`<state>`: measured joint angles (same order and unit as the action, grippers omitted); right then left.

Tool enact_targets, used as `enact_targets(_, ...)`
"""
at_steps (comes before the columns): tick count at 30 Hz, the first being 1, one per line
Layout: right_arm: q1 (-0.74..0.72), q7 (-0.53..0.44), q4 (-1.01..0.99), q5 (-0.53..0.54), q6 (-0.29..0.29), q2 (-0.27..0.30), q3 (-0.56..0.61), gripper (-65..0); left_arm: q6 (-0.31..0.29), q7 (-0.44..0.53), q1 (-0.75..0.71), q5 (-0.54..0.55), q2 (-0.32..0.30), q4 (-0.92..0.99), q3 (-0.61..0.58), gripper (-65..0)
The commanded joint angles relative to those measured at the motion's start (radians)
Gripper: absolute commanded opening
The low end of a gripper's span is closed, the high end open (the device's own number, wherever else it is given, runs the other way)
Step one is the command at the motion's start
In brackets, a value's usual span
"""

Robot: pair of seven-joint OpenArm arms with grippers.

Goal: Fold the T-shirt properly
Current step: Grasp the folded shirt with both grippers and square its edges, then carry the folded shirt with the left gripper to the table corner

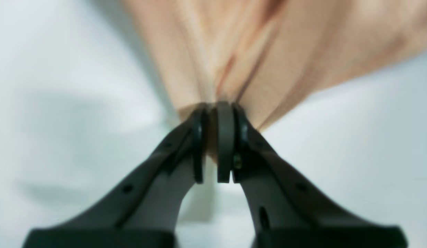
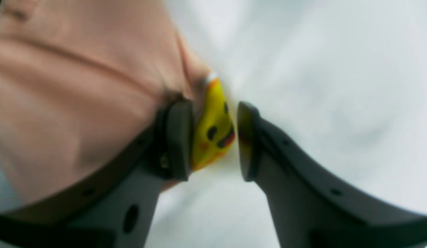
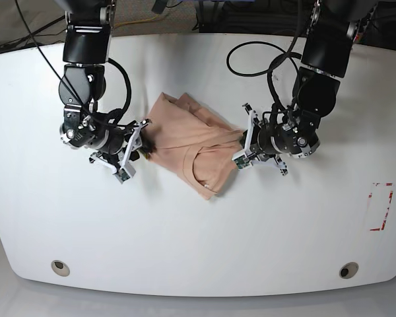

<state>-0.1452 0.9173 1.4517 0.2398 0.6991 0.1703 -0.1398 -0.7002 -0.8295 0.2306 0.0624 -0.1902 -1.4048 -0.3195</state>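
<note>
Two round holes are sitting near the front edge of the white tabletop (image 3: 198, 251), one at each corner, and a red-marked rectangle (image 3: 381, 206) is lying toward one side.

Further in, mid-tabletop, the T-shirt (image 3: 195, 142) is lying in a crumpled, partly folded heap, peach-pink, with its collar opening facing up toward the near side. It is stretching between the two arms.

The left gripper (image 1: 215, 141) is sitting at one edge of the cloth. Its fingers (image 1: 225, 137) are pressing tight together on a bunched corner of the shirt, and the fabric is fanning out in pleats from the pinch.

The right gripper (image 2: 215, 137) is sitting at the opposite edge. Its fingers (image 2: 179, 137) are standing partway apart, with a fold of shirt carrying the yellow face print (image 2: 213, 132) lying between them. The print is resting against one finger; a gap is showing between it and the other finger, so the fingers are not clamping it. The wrist view is blurred here, so I cannot tell more of the contact.

Behind the shirt both black arms are rising from the far edge of the tabletop, with black cables (image 3: 264, 56) looping beside them. Beyond that edge the floor and more wiring are showing.
</note>
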Motion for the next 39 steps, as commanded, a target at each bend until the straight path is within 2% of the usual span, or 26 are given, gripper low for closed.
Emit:
enact_targets(1, -0.012, 0.009, 0.105, 0.011, -0.001, -0.015, -0.010, -45.0, 0.002, 0.006, 0.040, 0.006, -0.005, -0.041, 0.007, -61.8)
enact_targets(5, -0.017, 0.047, 0.165, 0.002, -0.001, -0.015, -0.010, -45.0, 0.002, 0.006, 0.042, 0.007, -0.027, -0.158, 0.061, -61.8)
enact_targets(8, -0.050, 0.047, 0.139, -0.001, -0.001, -0.013, -0.010, -45.0, 0.002, -0.007, 0.028, 0.007, -0.025, -0.222, 0.098, -61.8)
enact_targets(10, -0.083, 0.041, 0.080, -0.001, -0.001, 0.011, -0.010, -45.0, 0.002, -0.037, 0.010, 0.007, -0.025, -0.268, 0.125, -61.8)
enact_targets(17, -0.135, -0.105, -0.154, -0.001, -0.001, 0.062, -0.002, -45.2, 0.002, -0.066, -0.078, 0.003, -0.032, -0.374, 0.147, -61.8)
enact_targets(22, -0.103, -0.093, -0.154, 0.000, -0.001, 0.071, -0.002, -45.3, 0.002, -0.066, -0.142, 0.003, -0.032, -0.420, 0.162, -61.8)
enact_targets(25, -0.021, -0.039, -0.036, 0.003, -0.001, 0.053, -0.002, -45.3, 0.002, -0.066, -0.182, 0.003, -0.032, -0.443, 0.201, -61.8)
enact_targets(30, 0.085, 0.019, 0.099, 0.000, -0.001, -0.024, -0.001, -45.3, 0.002, -0.066, -0.210, 0.003, -0.025, -0.449, 0.240, -61.8)
enact_targets(36, 0.169, 0.030, 0.180, 0.000, -0.001, -0.088, 0.151, -45.3, 0.002, -0.067, -0.208, 0.003, -0.022, -0.448, 0.256, -60.6)
enact_targets(39, 0.193, 0.030, 0.205, 0.000, -0.001, -0.120, 0.231, -45.3, 0.002, -0.067, -0.205, 0.003, -0.013, -0.448, 0.254, -54.3)
